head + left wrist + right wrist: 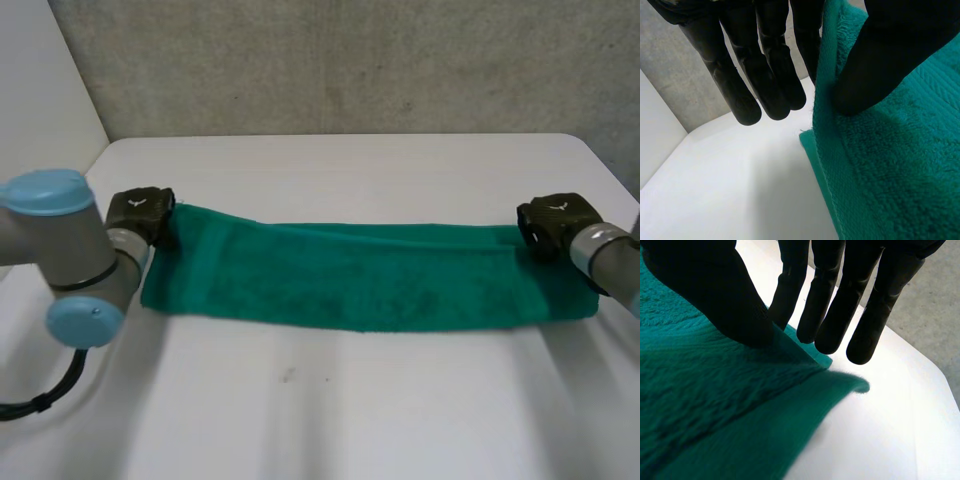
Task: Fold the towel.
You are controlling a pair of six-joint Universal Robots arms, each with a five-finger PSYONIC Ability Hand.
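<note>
No legible text, brand, number or sign anywhere. Small pale mark (141,203) on the back of the left hand (135,220), at the left of the frame in the head view. Similar pale mark on the back of the right hand (548,228), at the right. Both too small to read as letters or a logo.

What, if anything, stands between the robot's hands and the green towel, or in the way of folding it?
Nothing visible does. The left hand and the right hand each pinch a far corner of the green towel, and nothing lies on it or on the white table beside it.
</note>
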